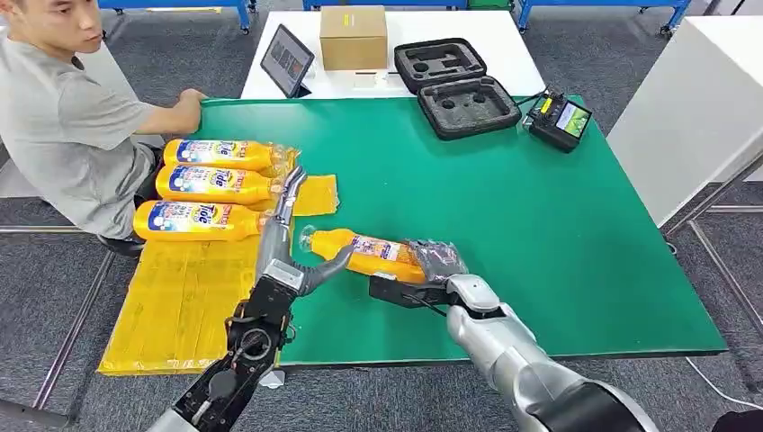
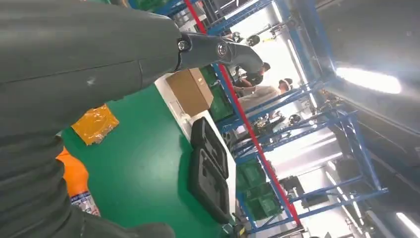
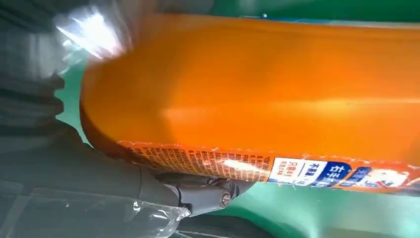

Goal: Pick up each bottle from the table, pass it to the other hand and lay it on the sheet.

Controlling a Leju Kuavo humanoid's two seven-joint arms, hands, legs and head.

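My right hand (image 1: 438,261) grasps an orange bottle (image 1: 369,253) over open green table (image 1: 540,225). My left hand (image 1: 288,243), fingers spread and empty, reaches beside the yellow sheet (image 1: 180,306), where three bottles (image 1: 207,184) lie.

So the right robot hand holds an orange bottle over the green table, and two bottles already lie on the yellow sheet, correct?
Not quite: the head view shows three bottles on the yellow sheet, not two. The rest stands: the right robot hand holds an orange bottle over the green table.
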